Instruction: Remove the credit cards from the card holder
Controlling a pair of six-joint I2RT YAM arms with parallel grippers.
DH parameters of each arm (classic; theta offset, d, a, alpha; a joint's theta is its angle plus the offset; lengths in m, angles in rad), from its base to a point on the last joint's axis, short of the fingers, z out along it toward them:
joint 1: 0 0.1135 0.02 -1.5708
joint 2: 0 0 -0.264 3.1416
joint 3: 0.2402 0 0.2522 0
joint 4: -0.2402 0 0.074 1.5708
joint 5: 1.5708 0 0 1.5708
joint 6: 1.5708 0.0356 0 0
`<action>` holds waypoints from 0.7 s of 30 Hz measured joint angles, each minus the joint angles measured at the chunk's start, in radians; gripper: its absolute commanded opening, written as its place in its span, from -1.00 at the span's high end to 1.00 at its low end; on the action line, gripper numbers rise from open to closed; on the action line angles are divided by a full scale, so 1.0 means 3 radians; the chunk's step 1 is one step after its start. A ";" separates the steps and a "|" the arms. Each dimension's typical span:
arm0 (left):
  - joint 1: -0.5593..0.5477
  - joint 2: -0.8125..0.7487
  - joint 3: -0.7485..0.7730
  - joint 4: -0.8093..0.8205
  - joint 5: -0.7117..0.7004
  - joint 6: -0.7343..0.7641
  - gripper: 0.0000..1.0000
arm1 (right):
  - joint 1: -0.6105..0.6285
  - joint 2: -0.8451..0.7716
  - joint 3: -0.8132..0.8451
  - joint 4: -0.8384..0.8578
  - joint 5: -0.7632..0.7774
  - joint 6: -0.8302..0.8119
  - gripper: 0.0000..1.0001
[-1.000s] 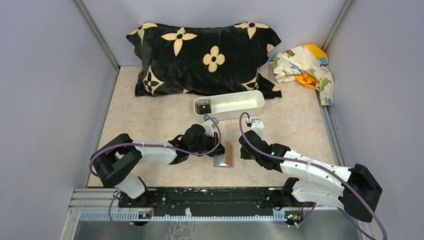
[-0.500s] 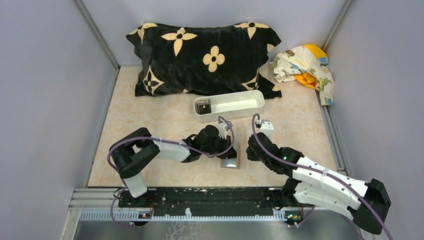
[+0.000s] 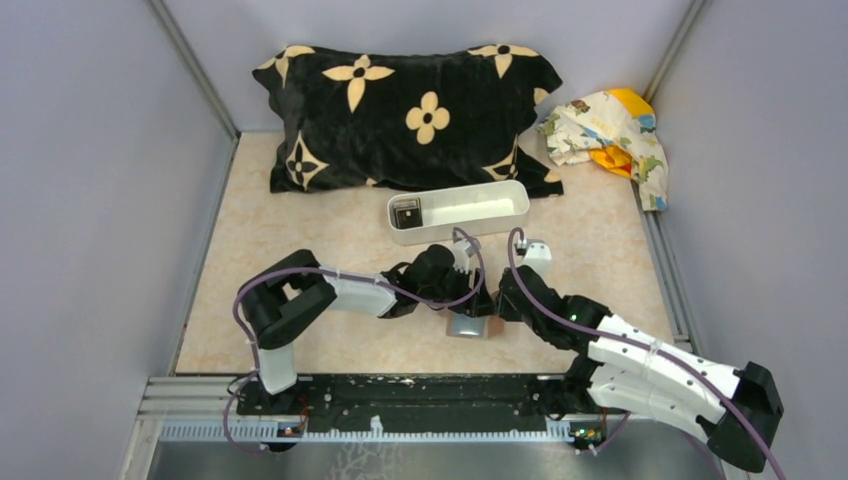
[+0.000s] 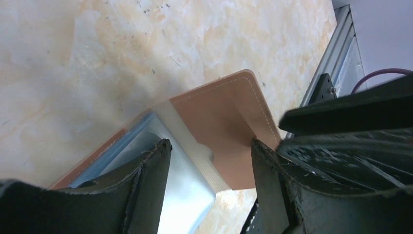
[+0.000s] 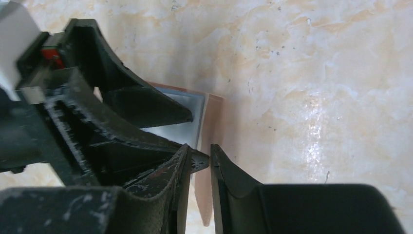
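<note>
While the card holder (image 3: pixel 470 325) lies open just nearside of the white tray (image 3: pixel 500 222), the left gripper (image 4: pixel 209 146) straddles it, spread wide, empty; the right gripper (image 5: pixel 200 151), almost closed, meets its brown flap, grip unclear. One dark card (image 3: pixel 405 212) seemingly sits in the tray; others unseen. Bare tabletop (image 3: pixel 300 250) flanks the tray.

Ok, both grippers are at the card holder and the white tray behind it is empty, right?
Not empty: the top external view shows a small dark card at the left end of the white tray. The left gripper and right gripper are indeed at the card holder.
</note>
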 measured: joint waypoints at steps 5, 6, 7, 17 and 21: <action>-0.0048 0.0211 0.0226 -0.0065 -0.0004 -0.0001 -0.36 | 0.0000 -0.0242 0.0000 -0.0078 0.0070 0.0008 0.75; -0.0057 0.0230 0.0251 -0.0075 -0.0006 -0.0001 -0.36 | 0.0000 -0.0309 0.0000 -0.0084 0.0078 0.0010 0.88; -0.0062 0.0251 0.0267 -0.0083 -0.0011 -0.0001 -0.36 | 0.0000 -0.0361 0.0000 -0.0086 0.0083 0.0010 0.99; -0.0065 0.0262 0.0278 -0.0086 -0.0037 -0.0050 -0.37 | 0.0000 -0.0225 -0.0084 0.0013 0.0050 0.0052 1.00; -0.0047 0.0196 0.0206 -0.0104 -0.0140 -0.0036 -0.37 | -0.0004 -0.0071 -0.0304 0.0088 -0.0023 0.0145 1.00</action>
